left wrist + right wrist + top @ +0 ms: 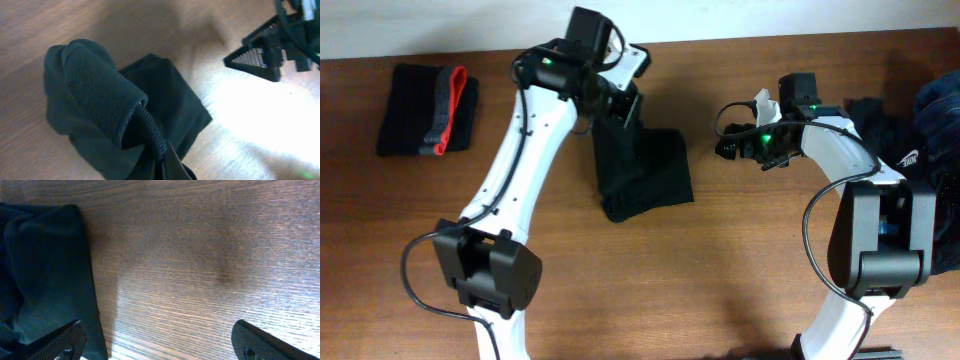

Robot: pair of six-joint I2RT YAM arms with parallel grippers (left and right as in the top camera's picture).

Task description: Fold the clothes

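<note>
While left end effector point(166, 164) clamps garment point(650, 175) | right end effector point(157, 339) beside it, wide-open, empty

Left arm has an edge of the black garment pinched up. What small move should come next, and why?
Probably carry the left gripper across and lay the lifted edge on the black garment: it is shut on the fabric, which curls up half-folded, while the right gripper hangs open over bare table beside it.

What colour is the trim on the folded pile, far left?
The trim is red, beside grey; overhead view shows it best.
</note>
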